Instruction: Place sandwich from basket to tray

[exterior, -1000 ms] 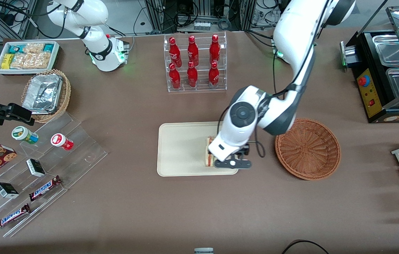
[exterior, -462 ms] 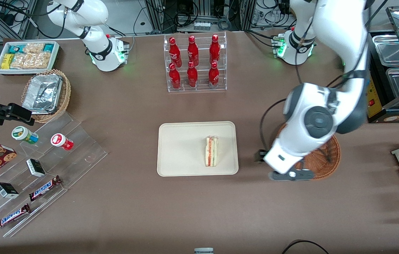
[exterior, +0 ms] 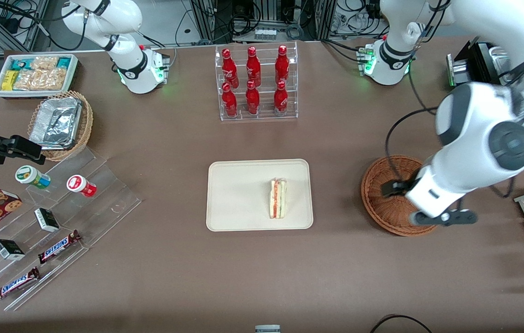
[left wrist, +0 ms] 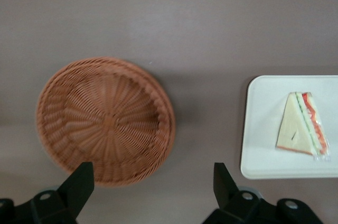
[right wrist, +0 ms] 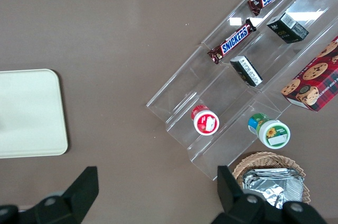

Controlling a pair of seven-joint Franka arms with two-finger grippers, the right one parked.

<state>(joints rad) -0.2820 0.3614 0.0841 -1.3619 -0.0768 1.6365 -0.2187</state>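
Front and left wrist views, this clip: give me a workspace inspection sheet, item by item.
Surface: brown table, no spills seen.
Job's things: triangular wrapped sandwich lies on the flat cream-beige tray; round reddish-brown wicker basket holds nothing.
Clutter: clear rack of red bottles; tan basket of foil trays; white bin of snacks; acrylic shelf with chocolate bars.
Grippers: left gripper open, holding nothing, hovers above the basket's edge nearer the tray.
Cables: black cable loops from the working arm over the basket.
Surroundings: black food warmer toward the working arm's end.
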